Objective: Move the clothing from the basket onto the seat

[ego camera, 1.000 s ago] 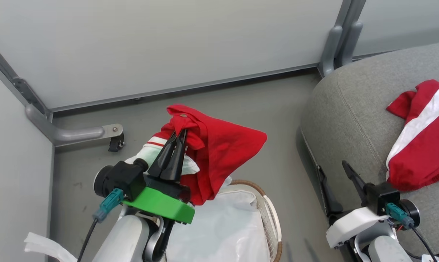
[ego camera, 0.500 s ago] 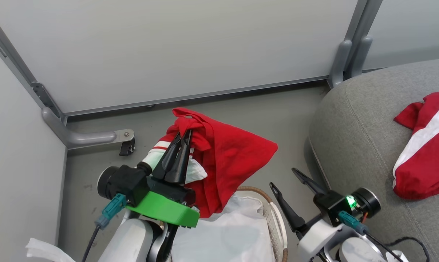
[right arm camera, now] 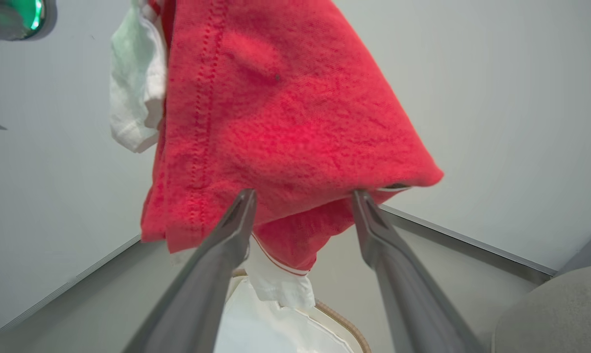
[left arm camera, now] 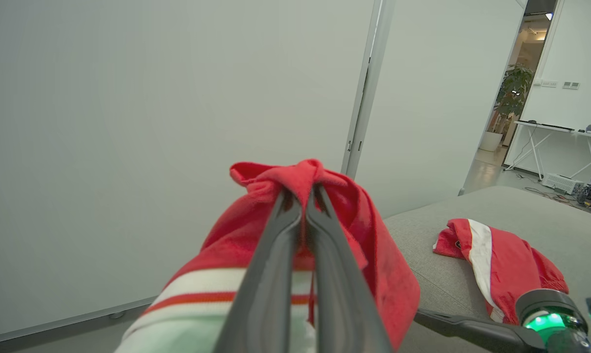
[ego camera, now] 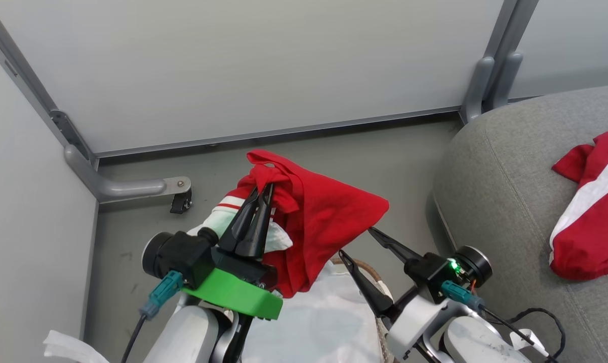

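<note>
Right fingers [ego camera: 390, 245] swung in, gaping empty beside one garment [ego camera: 329, 217] clamped by left fingers [ego camera: 248, 222]; another [ego camera: 591, 227] lies on the seat [ego camera: 500, 191].

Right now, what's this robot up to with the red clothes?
The left gripper is shut on a red white-striped garment, holding it up above the laundry basket. The right gripper is open, its fingers at the garment's hanging lower edge; whether they touch it is unclear. A second red-and-white garment lies on the grey seat cushion.
</note>
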